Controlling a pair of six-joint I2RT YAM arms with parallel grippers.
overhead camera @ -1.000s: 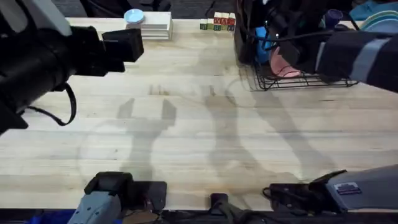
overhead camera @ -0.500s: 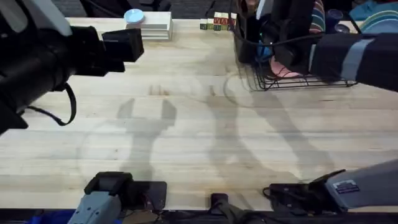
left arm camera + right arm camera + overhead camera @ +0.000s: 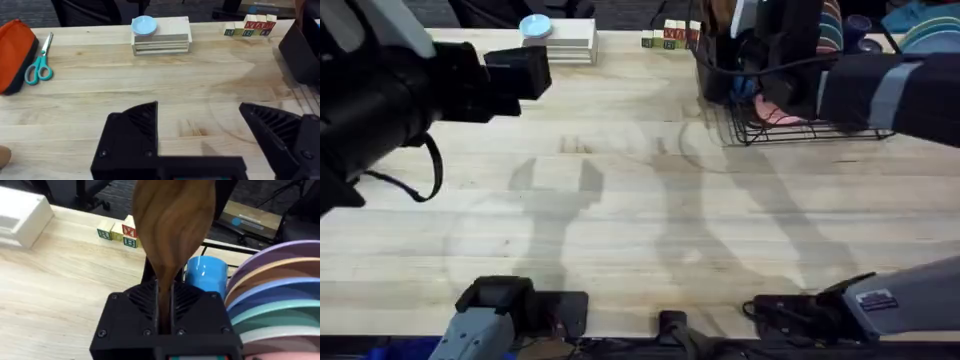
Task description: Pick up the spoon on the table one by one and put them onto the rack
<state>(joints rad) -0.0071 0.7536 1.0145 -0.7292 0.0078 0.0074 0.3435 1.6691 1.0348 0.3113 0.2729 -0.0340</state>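
- The spoon sits in the right gripper, whose jaws are opening around the slim handle while the oval bowl stands clear ahead of the fingers; held by the handle this way, the handle end likely went down into the caddy first.
- In the overhead view that gripper hangs over the rack at about 1 o'clock on the table, above the end where the black utensil caddy stands; I judge the spoon is already lowered into the caddy and being let go.
- Just beyond the spoon, inside the rack, a blue cup stands beside a row of coloured plates set on edge, which leaves little room except at the caddy end.
- The left gripper hovers over bare tabletop at about 10 o'clock, jaws spread wide and holding nothing, probably parked out of the way.
- Farther out lie a white tiered stand carrying a small blue dish, lettered blocks, teal scissors and an orange pouch.
- No other spoon is visible on the table.
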